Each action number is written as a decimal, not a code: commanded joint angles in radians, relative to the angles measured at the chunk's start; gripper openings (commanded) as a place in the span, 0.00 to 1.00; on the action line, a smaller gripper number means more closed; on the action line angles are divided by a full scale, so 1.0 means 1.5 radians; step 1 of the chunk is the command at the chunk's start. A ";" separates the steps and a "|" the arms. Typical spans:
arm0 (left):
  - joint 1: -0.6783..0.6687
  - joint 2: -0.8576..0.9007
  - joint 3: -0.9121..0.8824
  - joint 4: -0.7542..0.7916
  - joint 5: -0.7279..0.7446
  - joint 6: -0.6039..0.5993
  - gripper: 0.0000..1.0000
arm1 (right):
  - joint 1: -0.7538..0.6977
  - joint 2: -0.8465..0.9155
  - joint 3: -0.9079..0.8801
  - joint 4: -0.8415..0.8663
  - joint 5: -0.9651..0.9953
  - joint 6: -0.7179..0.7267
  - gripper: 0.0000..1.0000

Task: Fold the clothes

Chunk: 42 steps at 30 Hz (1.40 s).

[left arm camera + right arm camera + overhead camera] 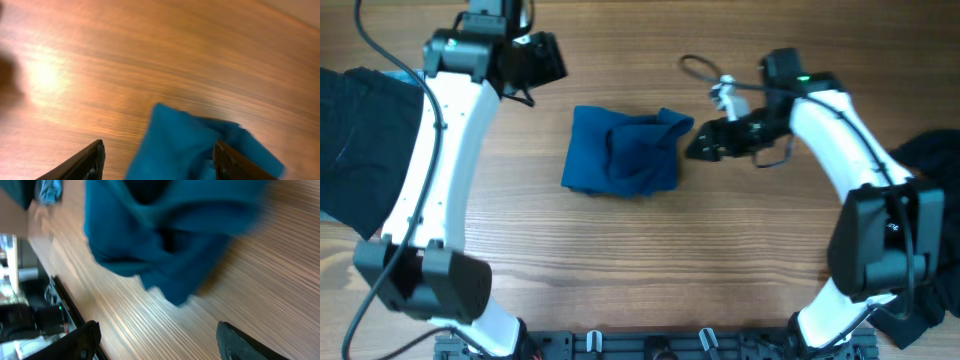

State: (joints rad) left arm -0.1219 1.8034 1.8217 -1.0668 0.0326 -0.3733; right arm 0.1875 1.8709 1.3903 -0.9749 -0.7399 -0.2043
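The blue shirt [623, 152] lies in a lumpy heap in the middle of the table [620, 260]. It is bunched up, not flat, and a fold sticks out at its top right corner.

The right gripper [703, 148] is just beside that corner, on the shirt's right side, and it points at the shirt. From above I cannot tell if it touches the cloth. In the right wrist view its two fingers [75, 342] are spread wide with only bare wood between them, so it holds nothing. The shirt is in front of the fingers there. It looks blurry and fills the top of the view.

The left gripper [542, 60] is at the far side of the table, up and to the left of the shirt, and apart from it. In the left wrist view its fingers [82, 162] are spread wide too, and they hold nothing. The shirt shows low down between them, closer to the right finger, and it is a bit blurry.

Farther out, some black clothes [355, 130] lie at the left edge of the table, partly under the left arm. Another black heap [932, 160] sits at the right edge, by the right arm. A thin black cable [698, 68] on the right arm makes a loop in the air by its gripper.
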 commanded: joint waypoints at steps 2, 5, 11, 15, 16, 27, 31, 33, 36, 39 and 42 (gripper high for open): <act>0.066 0.044 -0.003 -0.011 0.061 -0.006 0.72 | 0.101 0.002 0.006 0.063 0.095 0.103 0.79; 0.097 0.059 -0.003 -0.018 0.114 -0.007 0.79 | 0.161 0.003 0.006 0.118 0.228 0.186 0.79; 0.132 0.062 -0.003 -0.037 0.125 -0.006 0.82 | 0.236 0.007 0.006 0.203 0.344 0.301 0.79; 0.144 0.062 -0.003 -0.039 0.125 -0.006 0.84 | 0.270 0.025 0.006 0.235 0.344 0.354 0.79; 0.146 0.062 -0.003 -0.039 0.125 -0.006 0.84 | 0.279 0.029 0.006 0.240 0.344 0.364 0.79; 0.146 0.062 -0.003 -0.040 0.125 -0.006 0.85 | 0.336 0.046 0.006 0.258 0.455 0.485 0.79; 0.146 0.062 -0.003 -0.049 0.125 -0.006 0.85 | 0.337 0.058 0.006 0.258 0.484 0.527 0.59; 0.146 0.062 -0.003 -0.051 0.125 -0.006 0.85 | 0.337 0.060 0.006 0.258 0.484 0.527 0.27; 0.146 0.062 -0.003 -0.053 0.125 -0.006 0.85 | 0.337 0.060 0.006 0.257 0.484 0.527 0.04; 0.146 0.062 -0.003 -0.055 0.125 -0.006 0.85 | 0.337 0.060 0.006 0.244 0.484 0.527 0.04; 0.146 0.062 -0.003 -0.061 0.125 -0.006 0.85 | 0.337 0.060 0.006 0.206 0.501 0.536 0.04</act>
State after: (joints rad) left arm 0.0929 1.8889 1.8198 -1.1503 0.2077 -0.3801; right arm 0.6907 1.9411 1.3903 -0.6193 -0.0429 0.5720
